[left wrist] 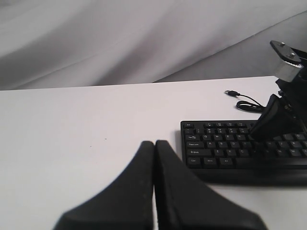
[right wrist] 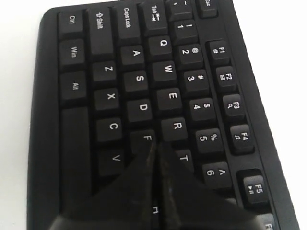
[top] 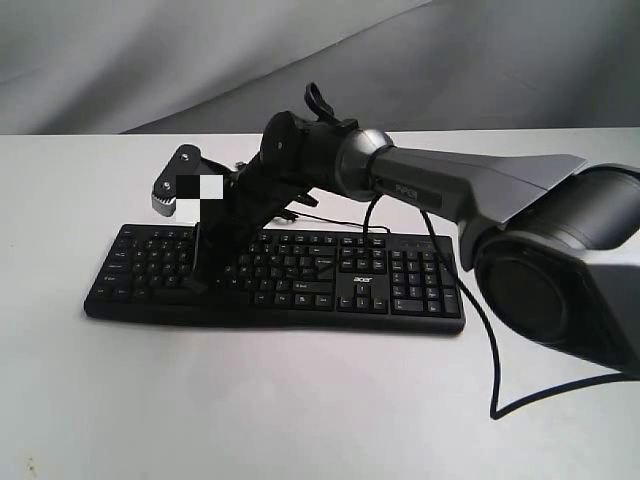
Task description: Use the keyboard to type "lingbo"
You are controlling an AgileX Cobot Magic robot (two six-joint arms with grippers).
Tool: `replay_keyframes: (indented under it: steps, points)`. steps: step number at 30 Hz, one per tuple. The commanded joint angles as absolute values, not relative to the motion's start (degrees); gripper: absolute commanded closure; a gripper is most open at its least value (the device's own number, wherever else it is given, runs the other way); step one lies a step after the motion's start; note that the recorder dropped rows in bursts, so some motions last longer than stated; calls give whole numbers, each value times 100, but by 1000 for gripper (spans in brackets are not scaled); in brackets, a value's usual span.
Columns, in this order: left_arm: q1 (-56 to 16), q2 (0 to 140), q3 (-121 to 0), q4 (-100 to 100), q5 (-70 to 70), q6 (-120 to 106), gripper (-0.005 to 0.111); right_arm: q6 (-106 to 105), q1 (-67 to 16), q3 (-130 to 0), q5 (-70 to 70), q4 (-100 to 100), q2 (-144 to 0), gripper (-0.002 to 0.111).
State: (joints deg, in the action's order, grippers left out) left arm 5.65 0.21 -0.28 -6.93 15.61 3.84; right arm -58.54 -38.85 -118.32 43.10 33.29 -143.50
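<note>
The black keyboard lies flat on the white table, number pad toward the right in the exterior view. My right gripper reaches across to the keyboard's left half and is shut, with nothing between its fingers. In the right wrist view the right gripper has its tips low over the keyboard, at the spot between the F, R and T keys. I cannot tell whether a key is pressed down. My left gripper is shut and empty, held well short of the keyboard and pointing nearly level.
A thin black cable with a USB plug lies loose on the table behind the keyboard. A thicker black cable hangs from the right arm and loops over the number pad onto the table. Grey fabric backs the scene.
</note>
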Motion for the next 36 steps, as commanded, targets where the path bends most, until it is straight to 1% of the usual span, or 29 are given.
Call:
replay_keyframes:
  steps: [1,29,36]
  points:
    - [571,0,0,-671,1522,396,106,-5879,-3932,-11875,4290,3338,-14327,108]
    - [571,0,0,-671,1522,396,106,-5822,-3931,-11875,4266,3254,-14431,108]
    - [571,0,0,-671,1522,396,106,-5798,-3931,-11875,4442,3094,-14207,108]
